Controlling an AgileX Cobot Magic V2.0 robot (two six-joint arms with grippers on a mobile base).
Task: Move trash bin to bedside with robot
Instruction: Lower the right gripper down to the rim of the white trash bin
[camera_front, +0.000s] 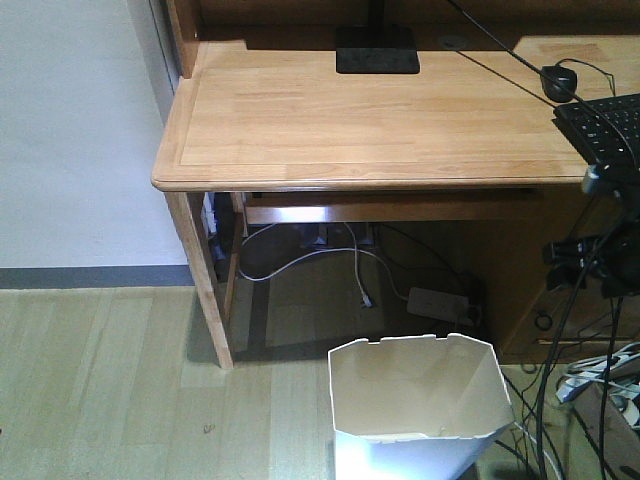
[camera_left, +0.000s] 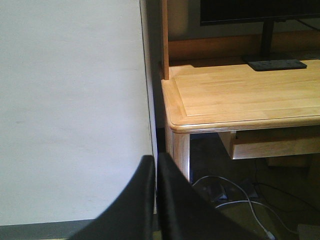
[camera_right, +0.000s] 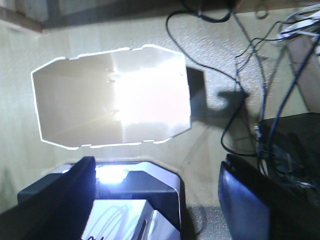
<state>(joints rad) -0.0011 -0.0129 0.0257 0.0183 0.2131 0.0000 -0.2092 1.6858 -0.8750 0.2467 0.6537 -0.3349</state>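
Observation:
The white trash bin (camera_front: 415, 405) stands on the floor in front of the desk, bottom centre-right in the front view. The right wrist view looks down into its empty opening (camera_right: 110, 95). My right gripper (camera_right: 157, 165) is open, its two black fingers (camera_right: 65, 195) wide apart, above and on the near side of the bin and not touching it. Part of the black right arm (camera_front: 600, 255) shows at the right edge of the front view. My left gripper (camera_left: 156, 162) is shut and empty, pointing at the white wall beside the desk corner. The bed is out of view.
A light wooden desk (camera_front: 380, 130) with a monitor stand (camera_front: 376, 50) and keyboard (camera_front: 610, 125) stands behind the bin. Its leg (camera_front: 205, 285) is at the left. Cables and a power strip (camera_front: 440, 300) lie under it. Black cables (camera_right: 250, 75) trail right of the bin. The robot base (camera_right: 145, 185) is below the gripper.

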